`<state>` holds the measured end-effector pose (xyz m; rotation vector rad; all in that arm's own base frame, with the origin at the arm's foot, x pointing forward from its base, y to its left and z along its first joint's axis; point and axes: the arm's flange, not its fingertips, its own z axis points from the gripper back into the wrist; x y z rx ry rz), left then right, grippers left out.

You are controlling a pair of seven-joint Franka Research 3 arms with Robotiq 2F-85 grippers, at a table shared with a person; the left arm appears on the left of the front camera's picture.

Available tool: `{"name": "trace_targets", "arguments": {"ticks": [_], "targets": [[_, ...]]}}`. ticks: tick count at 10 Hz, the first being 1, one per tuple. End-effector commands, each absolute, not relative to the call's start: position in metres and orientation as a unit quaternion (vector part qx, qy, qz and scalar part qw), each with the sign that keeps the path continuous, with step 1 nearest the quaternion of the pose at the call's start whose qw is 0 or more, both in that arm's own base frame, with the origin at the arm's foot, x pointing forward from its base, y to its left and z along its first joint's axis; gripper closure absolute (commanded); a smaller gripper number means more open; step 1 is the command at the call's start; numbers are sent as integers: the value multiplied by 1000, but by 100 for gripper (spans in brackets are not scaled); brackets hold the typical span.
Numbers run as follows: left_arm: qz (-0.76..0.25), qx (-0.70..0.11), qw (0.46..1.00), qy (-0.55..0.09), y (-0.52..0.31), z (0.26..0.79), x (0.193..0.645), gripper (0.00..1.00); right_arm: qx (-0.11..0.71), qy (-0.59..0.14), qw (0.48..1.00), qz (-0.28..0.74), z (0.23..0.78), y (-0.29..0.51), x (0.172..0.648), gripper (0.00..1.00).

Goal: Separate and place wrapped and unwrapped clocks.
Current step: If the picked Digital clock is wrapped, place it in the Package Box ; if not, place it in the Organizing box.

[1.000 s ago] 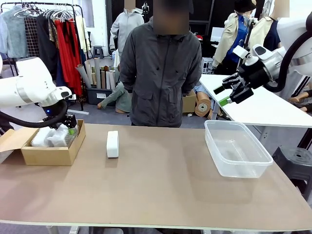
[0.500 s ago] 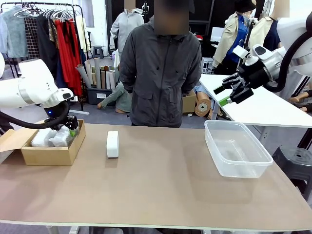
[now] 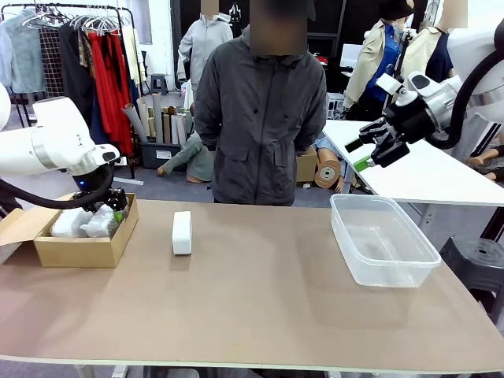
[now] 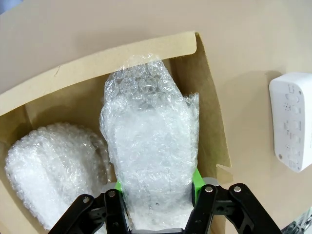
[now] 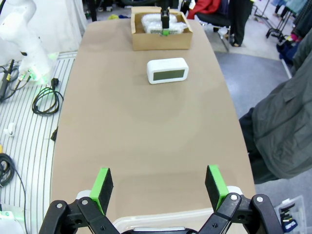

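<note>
Looking across the table in the front view, the sorting appeared roughly two-thirds done: at the left of the frame the cardboard box held both wrapped clocks, the left gripper reaching down into it at the nearer wrapped clock, with the other wrapped clock just beside it. The bare clock lay on the open table right of the box, and the clear tub at the right stood empty, so that clock probably remained to be placed. The right gripper hung high at the upper right, jaws spread and holding nothing, while a person stood behind the table. In the left wrist view, the green pads pinched the lower end of the bubble-wrapped clock, which was over the box's inside and not yet let go. The bare clock at the right edge showed small moulded marks on its white back, too small to read. In the right wrist view, the bare clock's grey display looked blank from that distance, and no brand or label could be read anywhere.
</note>
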<state>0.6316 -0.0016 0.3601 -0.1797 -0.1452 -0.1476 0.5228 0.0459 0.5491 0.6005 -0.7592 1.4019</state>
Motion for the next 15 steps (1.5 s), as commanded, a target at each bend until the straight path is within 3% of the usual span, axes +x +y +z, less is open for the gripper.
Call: {"name": "trace_targets", "arguments": {"ticks": [1, 4, 9, 15], "targets": [[-72, -93, 991, -71, 1, 365, 634, 100, 265, -335, 657, 621, 552, 47, 522, 0], [-72, -94, 991, -67, 3, 363, 633, 96, 265, -335, 657, 621, 552, 47, 522, 0], [-73, -92, 991, -65, 3, 366, 631, 1, 265, -335, 657, 621, 552, 47, 522, 0], [-79, -61, 992, -78, -15, 393, 621, 0, 265, -335, 657, 621, 552, 47, 522, 0]]}}
